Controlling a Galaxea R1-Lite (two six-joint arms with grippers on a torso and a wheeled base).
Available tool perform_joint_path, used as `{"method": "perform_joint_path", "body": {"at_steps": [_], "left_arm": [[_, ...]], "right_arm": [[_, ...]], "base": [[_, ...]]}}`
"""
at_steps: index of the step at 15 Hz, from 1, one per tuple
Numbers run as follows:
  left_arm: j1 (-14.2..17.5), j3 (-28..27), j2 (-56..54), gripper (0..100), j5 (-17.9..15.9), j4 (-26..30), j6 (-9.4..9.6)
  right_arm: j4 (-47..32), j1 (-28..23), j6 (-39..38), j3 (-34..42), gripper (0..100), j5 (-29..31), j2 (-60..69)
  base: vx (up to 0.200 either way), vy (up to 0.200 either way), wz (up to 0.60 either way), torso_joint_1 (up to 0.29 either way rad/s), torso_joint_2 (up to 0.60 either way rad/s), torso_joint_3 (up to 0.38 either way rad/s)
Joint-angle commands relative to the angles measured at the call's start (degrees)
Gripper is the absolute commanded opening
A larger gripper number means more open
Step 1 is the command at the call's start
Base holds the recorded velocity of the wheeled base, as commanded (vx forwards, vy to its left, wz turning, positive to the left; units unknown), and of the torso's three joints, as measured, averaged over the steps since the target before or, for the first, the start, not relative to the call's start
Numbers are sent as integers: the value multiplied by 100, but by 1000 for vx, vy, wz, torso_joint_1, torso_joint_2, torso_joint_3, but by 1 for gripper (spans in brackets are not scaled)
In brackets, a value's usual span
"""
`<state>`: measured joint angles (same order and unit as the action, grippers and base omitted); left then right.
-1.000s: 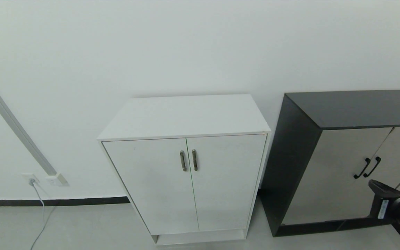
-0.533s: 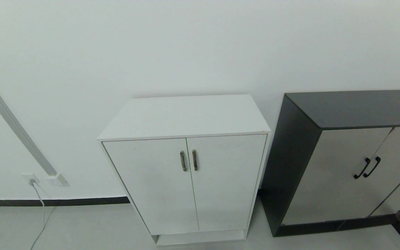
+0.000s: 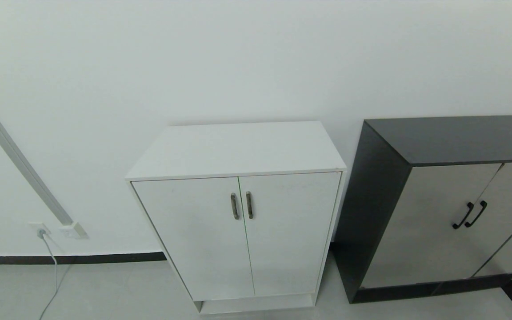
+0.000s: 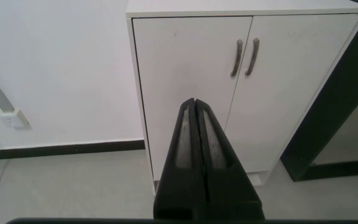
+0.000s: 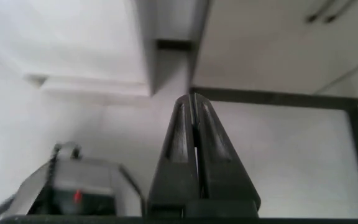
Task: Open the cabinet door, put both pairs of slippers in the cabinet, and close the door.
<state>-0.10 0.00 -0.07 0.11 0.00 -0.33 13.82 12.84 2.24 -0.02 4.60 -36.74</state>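
head view takes in a plain white wall (image 3: 256, 58) with two cabinets standing against it on a grey floor (image 3: 105, 289). the black cabinet (image 3: 380, 209) is the wider one, low and long, with plain light-grey doors. just beside it, on the robot's left, is the white cabinet (image 3: 282, 235), which is the one that matters. it stands upright, taller than it is wide, and its front faces the robot square on. both its doors are shut flat, meeting in a thin line down the middle. the two metal handles (image 3: 242, 205) sit side by side at that line, each running straight up and down. a grey cable duct (image 3: 16, 160) slants down the wall to a socket (image 3: 39, 231), and a cable (image 3: 54, 271) drops from it to the floor.

from the left wrist view, the left gripper (image 4: 194, 102) points at the white cabinet's left door, low down and clear of it. its fingers (image 4: 182, 143) are pressed together with nothing between them. the right gripper (image 5: 195, 99) hangs over bare floor near the foot of the two cabinets. its fingers (image 5: 213, 143) are closed tight as well, and they hold nothing.
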Motion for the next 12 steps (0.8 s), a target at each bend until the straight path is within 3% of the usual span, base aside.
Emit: {"method": "perform_joint_path", "body": {"at_steps": [1,4,7,12], "left_arm": [[1,0,7,0,7,0,-2],[1,0,7,0,-2,0,-2],[1,0,7,0,-2,0,-2],[1,0,7,0,-2,0,-2]], "right_arm": [[-196,17,75,2,0,-152,580],[-398,96,92,2,0,-178,651],[-1040,448,215,2,0,-372,1011],[-1101,1221,162,2,0,-468,1178]], "base": [[0,0,0,0,0,0],[0,0,0,0,0,0],[0,0,0,0,0,0],[0,0,0,0,0,0]]}}
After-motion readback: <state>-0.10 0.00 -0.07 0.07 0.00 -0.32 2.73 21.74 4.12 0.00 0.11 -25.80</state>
